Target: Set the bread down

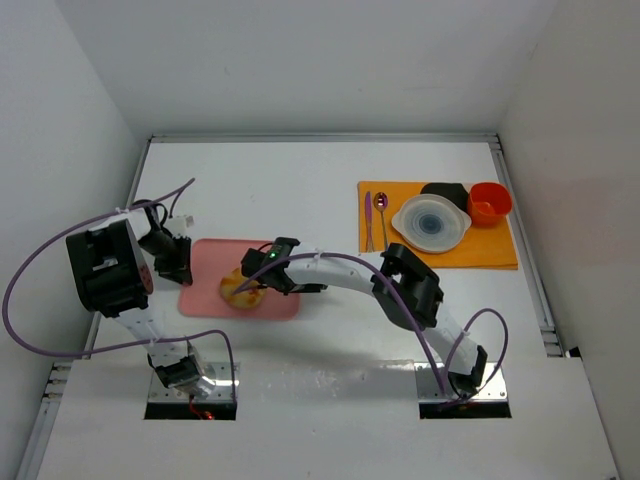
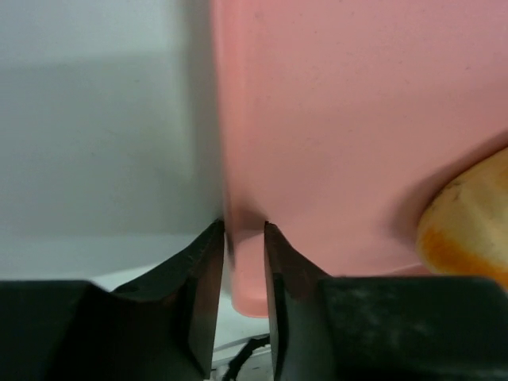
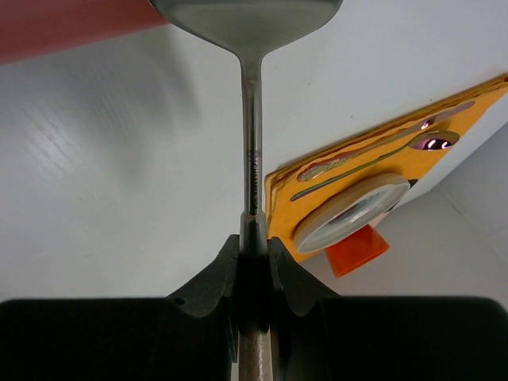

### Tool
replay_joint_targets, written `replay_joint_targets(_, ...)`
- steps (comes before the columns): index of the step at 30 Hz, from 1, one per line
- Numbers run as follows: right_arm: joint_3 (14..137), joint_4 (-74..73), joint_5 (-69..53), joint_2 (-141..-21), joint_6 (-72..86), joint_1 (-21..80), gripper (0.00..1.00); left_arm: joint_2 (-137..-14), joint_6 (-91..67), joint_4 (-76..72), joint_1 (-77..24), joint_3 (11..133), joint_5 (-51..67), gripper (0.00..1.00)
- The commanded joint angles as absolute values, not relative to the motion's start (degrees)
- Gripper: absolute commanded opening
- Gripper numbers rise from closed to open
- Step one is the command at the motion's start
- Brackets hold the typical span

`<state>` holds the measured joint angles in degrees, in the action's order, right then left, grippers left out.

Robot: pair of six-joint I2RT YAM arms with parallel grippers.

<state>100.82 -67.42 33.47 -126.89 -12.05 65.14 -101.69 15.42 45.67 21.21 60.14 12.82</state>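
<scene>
The bread (image 1: 240,290) is a golden-yellow bun lying on a pink board (image 1: 275,303). It also shows at the right edge of the left wrist view (image 2: 468,226). My left gripper (image 1: 178,263) is shut on the board's left edge (image 2: 238,262), which sits pinched between the jaws (image 2: 244,228). My right gripper (image 1: 270,266) reaches in from the right, just above the bread, and is shut (image 3: 254,238) on the handle of a metal spatula (image 3: 252,119). The spatula's blade (image 3: 246,16) points toward the board. A white plate (image 1: 430,222) lies on an orange placemat (image 1: 490,252) at the right.
On the placemat are an orange-red bowl (image 1: 489,203), a black container (image 1: 445,190), a purple knife (image 1: 382,212) and a spoon (image 1: 367,222). White walls close in the table at the left, back and right.
</scene>
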Motion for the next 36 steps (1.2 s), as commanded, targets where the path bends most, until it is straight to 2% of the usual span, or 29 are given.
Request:
replay_joint_targets(1, 99.2, -66.9, 33.5, -123.2, -14.0, 65.7, 0.0, -101.3, 17.2, 46.7, 21.3, 60.6, 15.7, 0.34)
replay_joint_targets(7, 100.7, -66.8, 33.0, -123.7, -13.4, 65.8, 0.0, -99.2, 17.8, 47.2, 21.3, 61.8, 17.6, 0.38)
replay_joint_targets(13, 100.1, -66.1, 32.4, -124.0, -12.5, 65.7, 0.0, -103.5, 16.5, 44.4, 20.1, 60.7, 13.7, 0.27)
replay_joint_targets(16, 97.5, -65.0, 32.2, -122.8, -12.9, 65.7, 0.0, -104.9, 15.9, 43.8, 19.6, 59.9, 12.2, 0.16)
replay_joint_targets(17, 96.9, -64.2, 32.3, -122.5, -13.1, 65.6, 0.0, -104.9, 15.9, 43.2, 19.6, 59.9, 12.2, 0.08)
replay_joint_targets(19, 94.9, -63.5, 30.9, -121.4, -14.1, 65.7, 0.0, -105.6, 15.4, 43.2, 19.6, 59.3, 12.2, 0.0)
replay_joint_targets(30, 92.7, -58.6, 25.8, -118.9, -20.7, 67.4, 0.0, -105.7, 12.4, 42.7, 19.6, 59.3, 10.4, 0.0)
replay_joint_targets(36, 101.9, -61.3, 25.8, -127.6, -23.0, 69.6, 0.0, -105.2, 12.4, 42.7, 19.6, 58.8, 9.8, 0.0)
